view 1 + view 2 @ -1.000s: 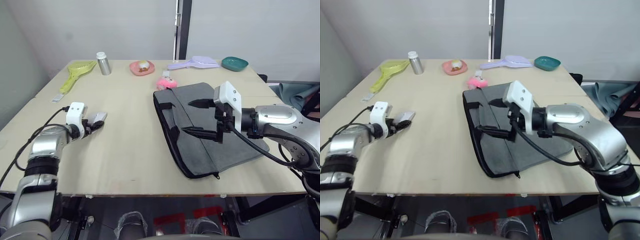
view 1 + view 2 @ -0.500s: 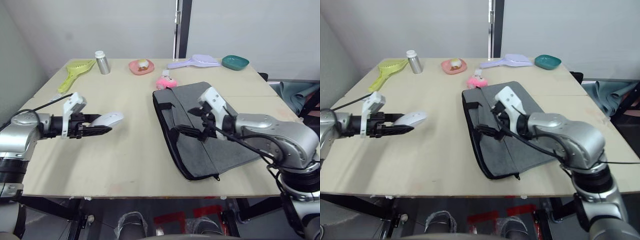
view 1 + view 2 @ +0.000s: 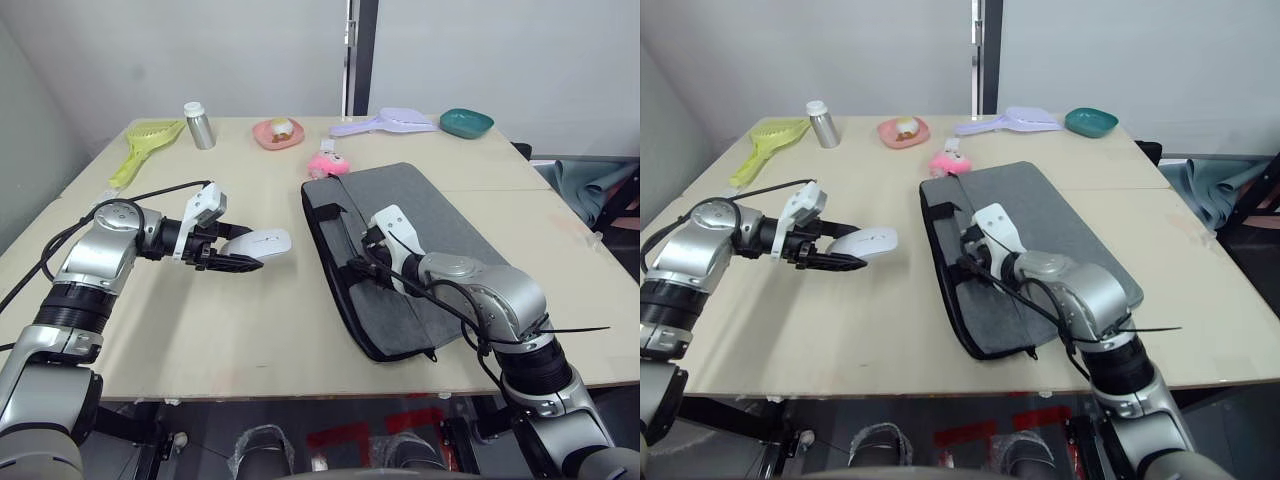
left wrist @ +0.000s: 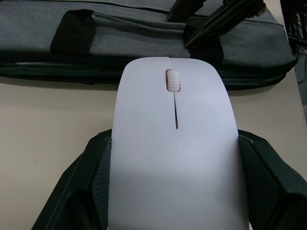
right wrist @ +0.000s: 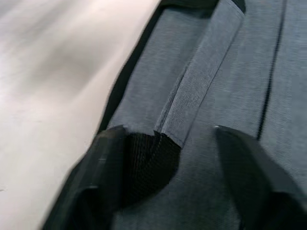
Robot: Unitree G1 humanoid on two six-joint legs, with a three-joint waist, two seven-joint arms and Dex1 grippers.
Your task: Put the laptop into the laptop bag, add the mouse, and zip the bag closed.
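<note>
I've got the mouse (image 3: 257, 242) pinched in the left gripper (image 3: 240, 262), carried above the surface toward the laptop bag (image 3: 420, 235), right gripper (image 3: 357, 264) spread at the bag's left edge by a handle (laptop prob. inside, can't confirm), so mouse drop-in & zipping remain.

We see a wooden table (image 3: 250, 330) with a row of loose items along its far edge, all well beyond the jaws. Farthest out on the left arm's side lies a yellow-green scoop (image 3: 145, 145), with a small metal bottle (image 3: 198, 125) standing upright just beside it. Next comes a pink dish (image 3: 279, 133) holding some small food. A pink plush toy (image 3: 328, 163) lies nearer, ahead of the right arm's jaws. Past it we see a lilac brush (image 3: 385, 122) and a teal bowl (image 3: 467, 122), close together.
</note>
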